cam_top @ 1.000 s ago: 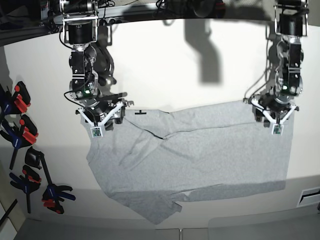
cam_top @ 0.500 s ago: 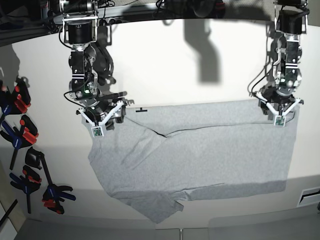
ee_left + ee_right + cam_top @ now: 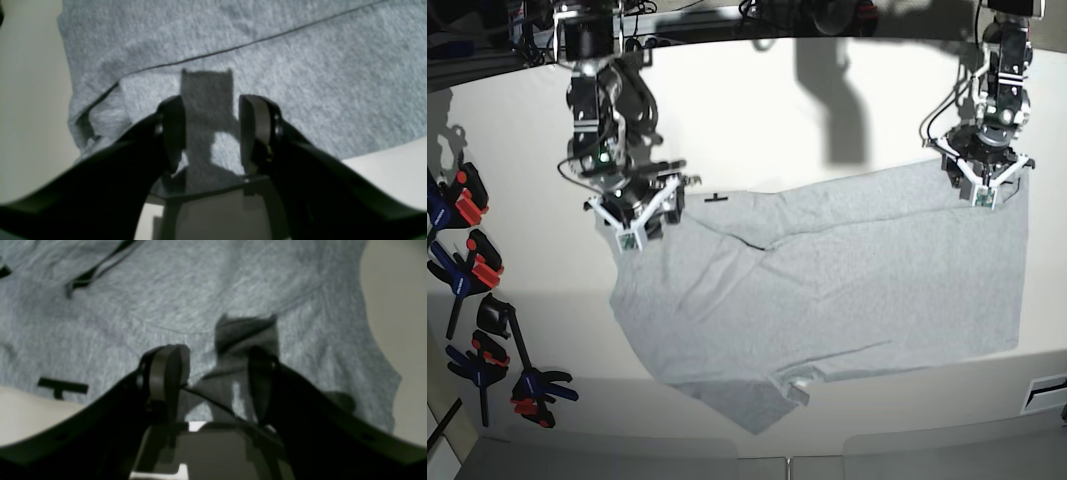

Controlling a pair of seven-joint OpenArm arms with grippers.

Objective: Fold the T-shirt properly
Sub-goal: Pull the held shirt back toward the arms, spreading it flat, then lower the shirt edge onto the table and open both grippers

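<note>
While the T-shirt (image 3: 827, 290) lies spread plain side up across the middle and right of the base view, both arms sit at its far edge, one per top corner. The left gripper (image 3: 983, 181), upper right of the base view, stands with jaws wide; in its wrist view grey cloth shows between the fingertips (image 3: 253, 133) with visible gaps either side, so I judge nothing is pinched there. The right gripper (image 3: 634, 222), upper left, is also wide; cloth and a dark hem line run between its pads (image 3: 166, 373), and they press on the fabric.

Step in hand, as I judge it: press both open grippers on the shirt and drag it back, away from the front edge. To do it well, each gripper should come down squarely on the cloth and stay open. Both should then move back together so the far edge stays straight.

Edges: the shirt is skewed. A diagonal crease runs through the centre, and a flap at the lower middle of the base view is turned over near the table's (image 3: 847, 120) front edge. A small black T-mark (image 3: 715, 197) on the shirt sits at the far hem.

Open room: bare table lies behind the shirt. The clamps (image 3: 477, 300) at the left edge are well apart from it. Little table remains at the front, so folding should go away from that edge.
</note>
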